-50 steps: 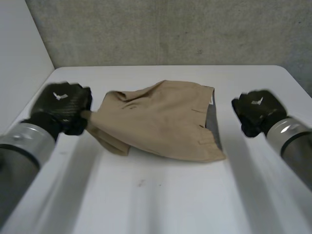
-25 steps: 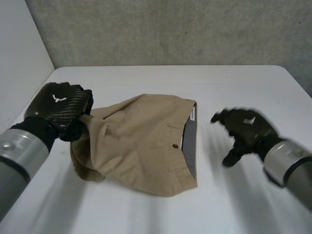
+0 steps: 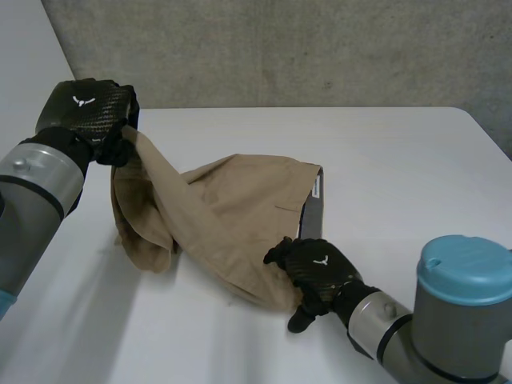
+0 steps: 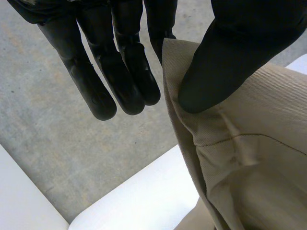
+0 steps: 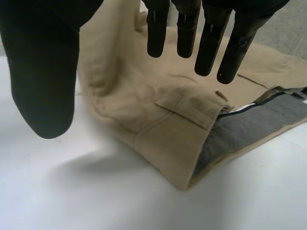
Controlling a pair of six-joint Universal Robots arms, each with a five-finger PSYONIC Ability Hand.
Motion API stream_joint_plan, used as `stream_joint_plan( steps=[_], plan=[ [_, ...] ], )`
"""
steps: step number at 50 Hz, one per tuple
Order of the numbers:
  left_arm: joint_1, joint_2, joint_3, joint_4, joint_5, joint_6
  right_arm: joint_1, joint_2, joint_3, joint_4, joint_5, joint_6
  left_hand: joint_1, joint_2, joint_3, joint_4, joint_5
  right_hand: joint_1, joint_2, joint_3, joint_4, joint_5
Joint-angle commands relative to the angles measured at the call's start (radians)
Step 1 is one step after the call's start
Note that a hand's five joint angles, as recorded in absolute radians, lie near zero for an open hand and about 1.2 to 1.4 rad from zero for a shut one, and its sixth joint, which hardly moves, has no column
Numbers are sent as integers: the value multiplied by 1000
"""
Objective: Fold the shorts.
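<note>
Head view: the left hand [image 3: 84, 112] is pinching an edge of the shorts [image 3: 232, 216], raised at ten o'clock; the right hand [image 3: 316, 272], spread open, is hovering over their five o'clock corner.

Matt woven cloth shorts [image 3: 240, 216], smooth table [image 3: 392, 160]
</note>
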Motion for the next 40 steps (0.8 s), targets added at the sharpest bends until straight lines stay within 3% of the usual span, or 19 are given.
stream_joint_plan(
  steps=[1, 9, 10, 11, 12, 19, 30, 40],
  plan=[
    [1, -51, 58, -2, -18, -34, 29, 58, -32, -37, 81, -6, 263, 199, 205, 201, 252, 245, 214, 198, 194, 187],
    [2, -71, 91, -4, -27, -60, 44, 90, -57, -87, 156, -26, 263, 199, 205, 201, 252, 673, 642, 626, 622, 616],
    [1, -72, 91, -4, -27, -60, 44, 90, -55, -91, 162, -26, 263, 199, 205, 201, 252, 769, 738, 722, 719, 712],
    [1, -74, 89, -5, -27, -61, 38, 85, -54, -100, 177, -26, 263, 199, 205, 201, 252, 1020, 989, 973, 970, 963],
    [2, -74, 88, -5, -27, -61, 35, 81, -52, -105, 185, -26, 263, 199, 205, 201, 252, 1086, 1055, 1039, 1035, 1029],
    [1, -73, 42, -43, -24, -60, 1, -19, -49, -84, 221, -40, 263, 199, 205, 201, 252, 1086, 1055, 1039, 1036, 1029],
    [-4, 42, -124, -169, -5, -49, -140, -263, -80, 120, 227, -365, 263, 199, 205, 201, 252, 1086, 1055, 1039, 1036, 1029],
    [-15, 233, -308, -359, 119, -26, -184, -468, -161, 427, 224, -540, 263, 199, 205, 201, 252, 1086, 1055, 1039, 1036, 1029]
  ],
)
